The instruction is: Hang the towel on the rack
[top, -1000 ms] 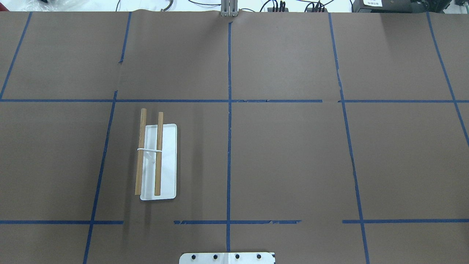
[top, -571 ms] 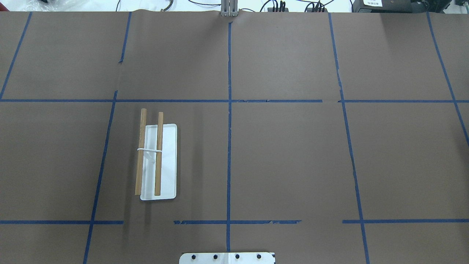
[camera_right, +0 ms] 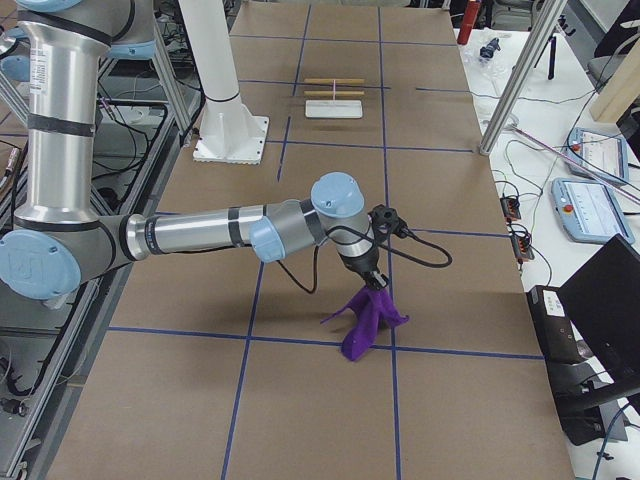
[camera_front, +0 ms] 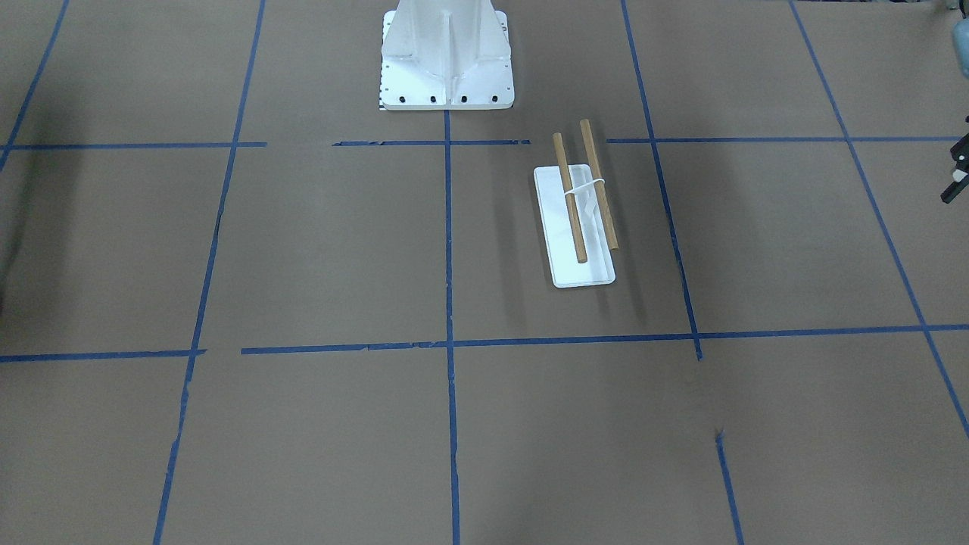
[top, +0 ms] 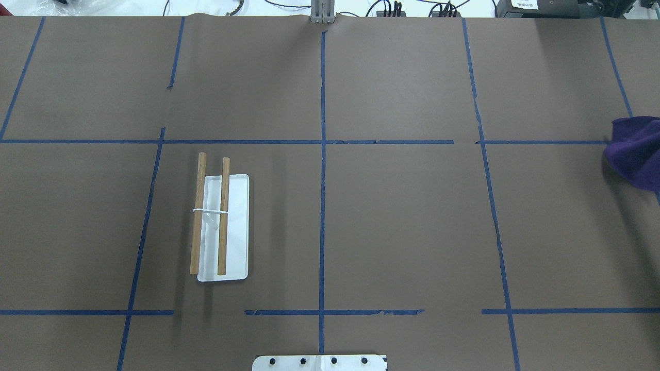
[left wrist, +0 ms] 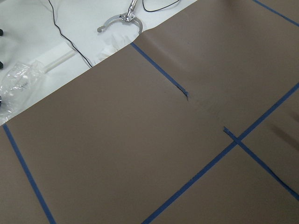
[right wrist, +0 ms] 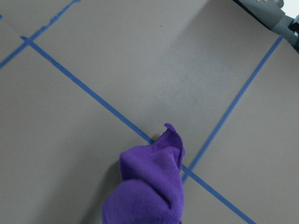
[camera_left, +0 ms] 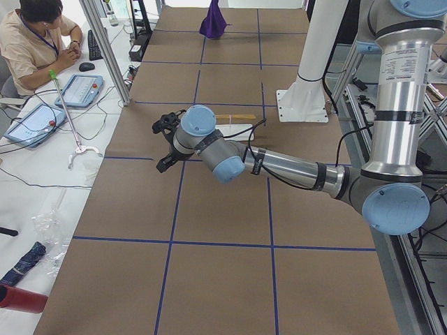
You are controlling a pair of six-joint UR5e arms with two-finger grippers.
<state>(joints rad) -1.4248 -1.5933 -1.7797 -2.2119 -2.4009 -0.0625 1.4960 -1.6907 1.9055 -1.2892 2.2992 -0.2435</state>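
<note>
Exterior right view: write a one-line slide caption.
The towel hangs bunched at the right gripper; the rack stands far down the table.

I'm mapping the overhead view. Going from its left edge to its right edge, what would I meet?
rack → white base plate, at the bottom edge → purple towel, cut off by the right edge.

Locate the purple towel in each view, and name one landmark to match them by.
Front-facing: not in it.
Overhead: towel at the right edge, above mid-height.
Exterior left: towel top centre, at the table's far end.
Exterior right: towel centre, slightly low.
Left wrist: not in it.
Right wrist: towel bottom centre.
Shared landmark: the rack, in all four exterior views.
</note>
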